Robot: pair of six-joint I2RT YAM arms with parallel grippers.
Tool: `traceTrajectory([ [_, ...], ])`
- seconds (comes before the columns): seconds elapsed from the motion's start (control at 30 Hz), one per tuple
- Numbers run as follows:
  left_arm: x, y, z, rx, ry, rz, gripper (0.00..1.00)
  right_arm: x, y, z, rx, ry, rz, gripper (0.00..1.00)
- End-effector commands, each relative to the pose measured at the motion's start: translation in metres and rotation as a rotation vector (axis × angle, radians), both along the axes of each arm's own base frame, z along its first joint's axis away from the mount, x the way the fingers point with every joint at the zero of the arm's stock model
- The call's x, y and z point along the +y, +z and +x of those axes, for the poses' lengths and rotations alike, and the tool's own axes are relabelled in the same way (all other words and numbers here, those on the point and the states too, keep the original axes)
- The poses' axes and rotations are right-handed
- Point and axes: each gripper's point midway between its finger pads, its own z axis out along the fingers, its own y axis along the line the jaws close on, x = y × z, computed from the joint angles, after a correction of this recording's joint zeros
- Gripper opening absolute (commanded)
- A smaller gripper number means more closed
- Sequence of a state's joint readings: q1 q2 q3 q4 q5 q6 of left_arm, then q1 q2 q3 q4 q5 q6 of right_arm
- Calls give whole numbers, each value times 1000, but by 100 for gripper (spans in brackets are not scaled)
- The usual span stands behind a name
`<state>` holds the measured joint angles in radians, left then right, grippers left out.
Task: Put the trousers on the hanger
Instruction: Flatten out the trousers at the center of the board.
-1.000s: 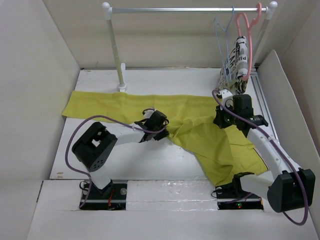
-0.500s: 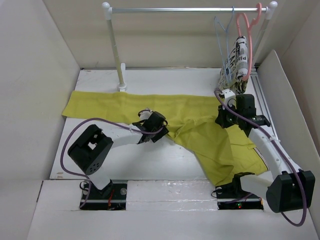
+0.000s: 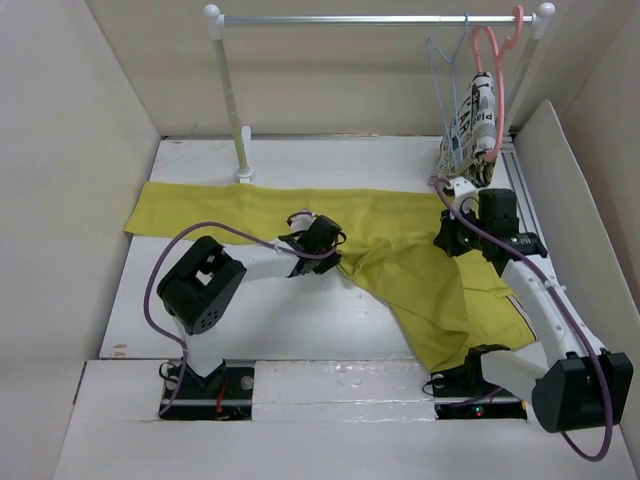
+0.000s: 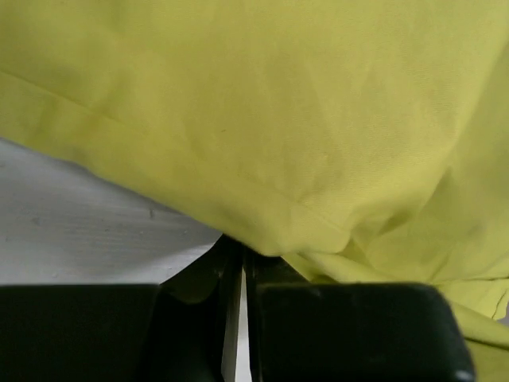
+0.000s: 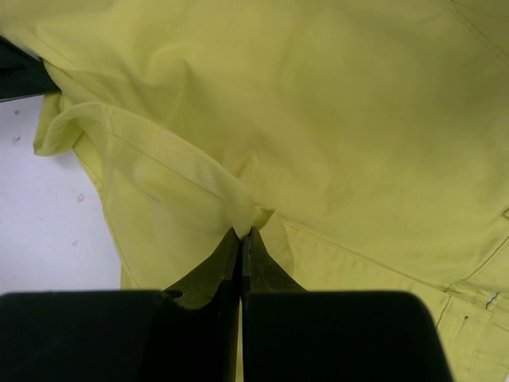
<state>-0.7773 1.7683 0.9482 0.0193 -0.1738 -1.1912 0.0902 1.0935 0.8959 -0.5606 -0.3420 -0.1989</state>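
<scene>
The mustard-yellow trousers (image 3: 400, 250) lie on the white table, partly held up, one leg stretched left and the other running to the near right. My left gripper (image 3: 338, 258) sits at the crotch edge. In the left wrist view it (image 4: 242, 253) is shut, with the cloth hem (image 4: 262, 231) lying over its tips. My right gripper (image 3: 446, 243) is raised over the upper part of the trousers. In the right wrist view it (image 5: 245, 232) is shut on a pinched fold of the cloth (image 5: 231, 199). The pale-blue hanger (image 3: 443, 70) hangs bare on the rail at the far right.
A metal rail (image 3: 380, 18) spans the back on a white post (image 3: 232, 100). A pink hanger (image 3: 492, 60) with black-and-white printed cloth (image 3: 474, 125) hangs right beside the blue one. White walls (image 3: 70, 200) enclose the table, and a slanted board (image 3: 560, 170) stands at the right.
My left gripper stayed at the trousers' crotch edge and closed there. The right gripper, still shut on its fold, shifted slightly right.
</scene>
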Motion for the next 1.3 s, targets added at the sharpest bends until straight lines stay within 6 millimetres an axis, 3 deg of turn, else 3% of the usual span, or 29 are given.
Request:
traceTrajectory([
  [0.0,5,-8,-1,34,-37,80,0,-2,29,7,-90,2,12,0],
  [0.07,10,11,-4,2,-58,128,0,-1,30,8,-95,-4,20,0],
  [0.13,11,29,-20,-2,-118,158,0,-1,26,8,-85,-10,23,0],
  [0.17,13,52,-24,-39,-126,149,0,-2,24,8,-77,-15,21,0],
  [0.2,16,62,-30,-44,-137,157,0,-3,22,7,-70,-16,17,0],
  [0.23,23,84,-46,-51,-168,173,0,-5,20,6,-61,-26,9,0],
  [0.3,36,103,-65,-64,-189,235,0,-5,20,6,-66,-27,8,0],
  [0.33,48,110,-88,-25,-219,294,0,-5,20,6,-72,-29,11,0],
  [0.43,71,162,-111,-65,-205,283,0,-3,20,7,-78,-28,25,0],
  [0.57,89,224,-119,-86,-192,279,0,-1,16,9,-77,-17,32,0],
  [0.67,81,258,-125,-98,-284,177,0,0,5,10,-55,-7,26,0],
  [0.8,105,288,-95,-125,-231,108,0,7,-7,11,-24,21,27,0],
  [0.87,124,271,-86,-96,-206,169,0,10,-10,10,-11,35,24,0],
  [0.9,134,261,-80,-74,-170,187,0,16,-9,8,-14,55,24,5],
  [0.97,157,223,-67,-45,-94,236,0,25,-10,6,-13,80,24,17],
  [1.0,164,208,-64,-27,-75,240,0,30,-13,3,0,98,18,40],
  [1.03,183,179,-52,-2,-7,249,0,31,-13,0,14,106,2,56],
  [1.1,203,148,-47,38,57,239,0,35,-8,-4,2,129,6,82],
  [1.13,213,126,-46,55,87,215,0,36,-2,-7,-3,137,11,86],
  [1.2,248,117,-42,50,217,196,0,39,12,-15,-30,149,-2,98],
  [1.27,278,129,-39,17,321,205,0,40,24,-19,-63,154,-8,100],
])
